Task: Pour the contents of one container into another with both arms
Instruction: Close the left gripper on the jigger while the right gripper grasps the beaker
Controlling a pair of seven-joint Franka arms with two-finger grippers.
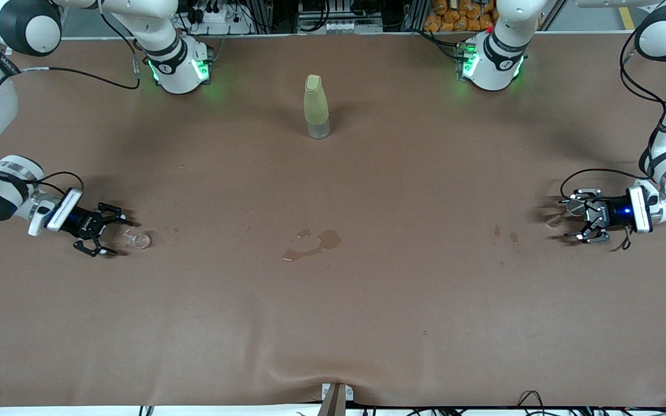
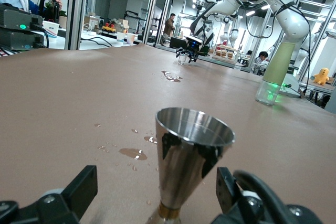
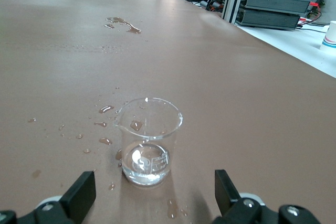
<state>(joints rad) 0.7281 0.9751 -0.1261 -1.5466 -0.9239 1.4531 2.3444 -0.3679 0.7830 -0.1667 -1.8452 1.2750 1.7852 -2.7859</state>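
Low at the left edge of the front view, the right gripper point(image 1: 103, 229) sits close to the brown table point(image 1: 333, 323) with its fingers spread wide, and a small clear glass beaker point(image 1: 137, 238) stands just in front of them, not held. From the right wrist view the beaker point(image 3: 148, 148) is upright between the two open fingertips point(image 3: 79, 195), with only a little clear liquid in its bottom and droplets point(image 3: 105, 141) scattered on the cloth around it.

At the right edge of the front view, level with the first, the left gripper point(image 1: 577, 222) is also low and also open. A shiny metal cone-shaped cup point(image 1: 570, 206) stands at its fingers. The left wrist view shows this cup point(image 2: 190, 163) upright on its narrow base, between the parted fingers point(image 2: 68, 195) but not clamped.

Between the two, in the middle of the frame, a small puddle point(image 1: 313, 243) darkens the cloth. Higher in the frame, near the arm bases, a tall pale yellow-green bottle point(image 1: 316, 107) stands upright and alone.

Judging from this, neither container has been lifted, so grasping, bringing the two together and pouring all appear yet to be done.
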